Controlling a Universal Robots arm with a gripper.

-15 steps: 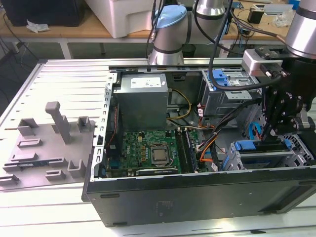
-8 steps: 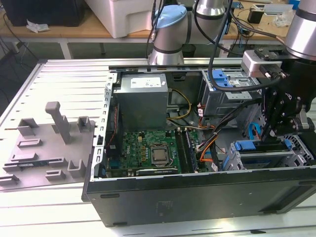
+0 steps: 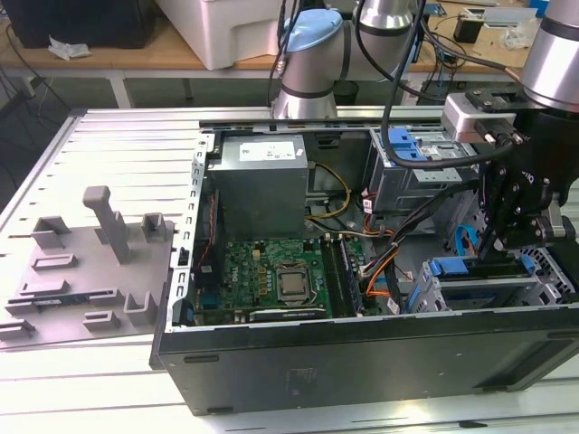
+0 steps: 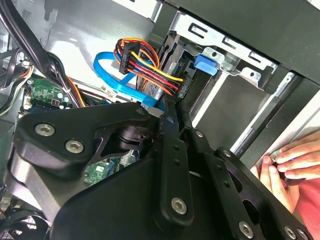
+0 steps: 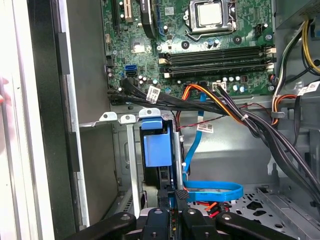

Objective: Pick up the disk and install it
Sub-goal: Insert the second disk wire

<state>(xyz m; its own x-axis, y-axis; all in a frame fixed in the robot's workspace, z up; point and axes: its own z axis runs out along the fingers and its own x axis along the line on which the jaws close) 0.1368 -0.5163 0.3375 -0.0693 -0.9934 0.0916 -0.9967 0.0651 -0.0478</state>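
Note:
The disk (image 3: 466, 268) sits on edge in the silver drive cage (image 3: 493, 294) at the front corner of the open computer case, on the exterior view's right. Its blue plastic frame (image 5: 152, 147) shows at the cage mouth in the first wrist view. My black gripper (image 3: 496, 246) reaches down onto the disk's top edge. In both wrist views the fingers lie close together, shut on a thin edge of the disk (image 5: 175, 194). In the second wrist view the gripper (image 4: 172, 107) points into the cage (image 4: 240, 55), past a bundle of coloured wires.
Inside the case lie the motherboard (image 3: 271, 276), a grey power-supply box (image 3: 261, 176) and a second cage with a blue latch (image 3: 407, 149). A blue cable (image 5: 215, 190) and orange wires run close to the fingers. A person's hands are held together beyond the case's edge. A grey fixture plate (image 3: 90, 262) lies outside.

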